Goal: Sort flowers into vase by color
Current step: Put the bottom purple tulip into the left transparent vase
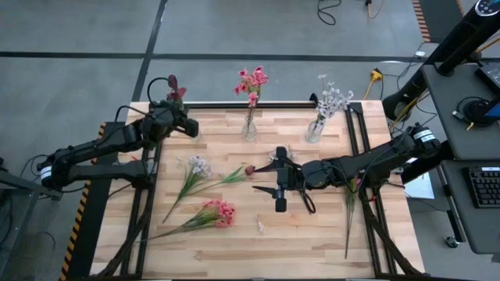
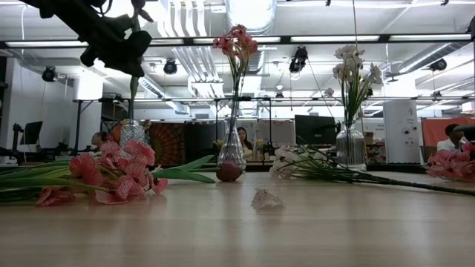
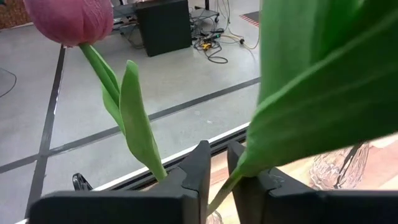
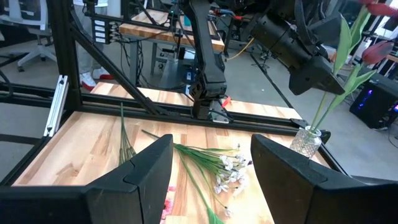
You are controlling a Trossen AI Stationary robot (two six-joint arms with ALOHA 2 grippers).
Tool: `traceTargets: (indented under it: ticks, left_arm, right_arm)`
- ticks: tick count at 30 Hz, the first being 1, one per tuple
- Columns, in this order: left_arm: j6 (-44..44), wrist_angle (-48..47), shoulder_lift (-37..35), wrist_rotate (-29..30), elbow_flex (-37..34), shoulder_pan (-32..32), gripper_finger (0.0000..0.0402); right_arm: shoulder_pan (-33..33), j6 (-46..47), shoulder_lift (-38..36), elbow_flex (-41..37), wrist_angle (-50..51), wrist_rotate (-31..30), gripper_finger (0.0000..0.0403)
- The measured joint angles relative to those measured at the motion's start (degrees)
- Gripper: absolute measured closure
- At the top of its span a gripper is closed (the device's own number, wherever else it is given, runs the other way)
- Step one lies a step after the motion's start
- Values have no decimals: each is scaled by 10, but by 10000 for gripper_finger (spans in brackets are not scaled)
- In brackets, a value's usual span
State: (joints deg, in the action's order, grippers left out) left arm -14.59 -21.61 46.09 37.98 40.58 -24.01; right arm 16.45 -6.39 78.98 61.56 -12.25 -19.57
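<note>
My left gripper [image 1: 186,127] is at the table's far left corner, above a small glass vase [image 4: 308,140], shut on a dark red tulip [image 1: 173,84]. Its bud [image 3: 71,20] stands above the fingers. My right gripper [image 1: 269,179] hovers open over the table's middle, beside another red tulip [image 1: 249,169] that lies flat. A white-lavender spray [image 1: 198,165] and a pink bloom [image 1: 219,211] also lie on the wood. The middle vase [image 1: 249,130] holds pink flowers, and the right vase [image 1: 314,131] holds white ones. My left gripper pinches the tulip's green stem [image 3: 219,190] between its two fingers, below the leaves. The fingers lie across the stem, roughly level. The tulip stands nearly upright, its bud above the gripper, and its lower stem [image 4: 321,114] reaches down into the glass vase.
A pink flower on a long stem [image 1: 349,211] lies near the table's right edge. A small pale scrap [image 2: 266,199] sits near the front. Black frame rails [image 1: 353,129] run along the table's sides and far edge. Bare wood [image 1: 312,242] lies along the near side.
</note>
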Motion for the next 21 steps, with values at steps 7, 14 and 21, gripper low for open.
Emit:
traceTargets:
  ticks: [7,14,21]
  left_arm:
    - [-8,0,0,0,0,0,310]
    - [-21,-32,-1,0,10,0,279]
    - [-44,-68,-5,3,21,0,263]
  right_arm:
    - [0,5,0,0,0,0,193]
    - [0,5,0,0,0,0,193]
    - [0,5,0,0,0,0,193]
